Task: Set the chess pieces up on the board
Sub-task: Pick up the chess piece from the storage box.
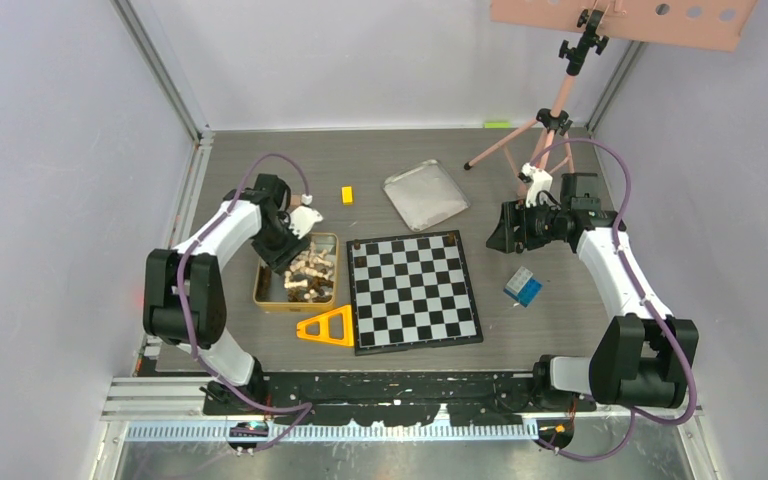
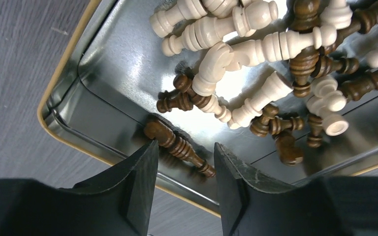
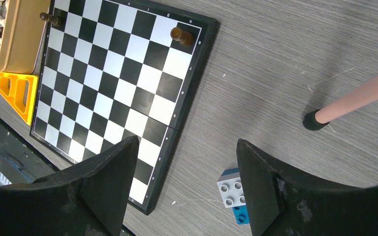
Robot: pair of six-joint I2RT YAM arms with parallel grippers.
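Note:
The black-and-white board (image 1: 415, 292) lies in the middle of the table, with a dark chess piece (image 1: 357, 245) at its far left corner and another (image 1: 452, 238) at its far right. The rest of the chess pieces (image 1: 310, 272), dark brown and pale, lie heaped in a gold tin (image 1: 265, 297) left of the board. My left gripper (image 1: 290, 260) reaches down into that tin. In the left wrist view its jaws (image 2: 184, 144) stand apart on either side of a dark piece (image 2: 174, 142) lying against the tin wall. My right gripper (image 1: 505, 228) hovers open and holds nothing, right of the board (image 3: 108, 73).
A silver lid (image 1: 425, 195) and a yellow block (image 1: 347, 194) lie beyond the board. An orange triangle (image 1: 328, 328) sits near the tin. A white-and-blue brick (image 3: 231, 189) lies under my right gripper (image 3: 187, 141). A pink tripod (image 1: 550, 125) stands at the far right.

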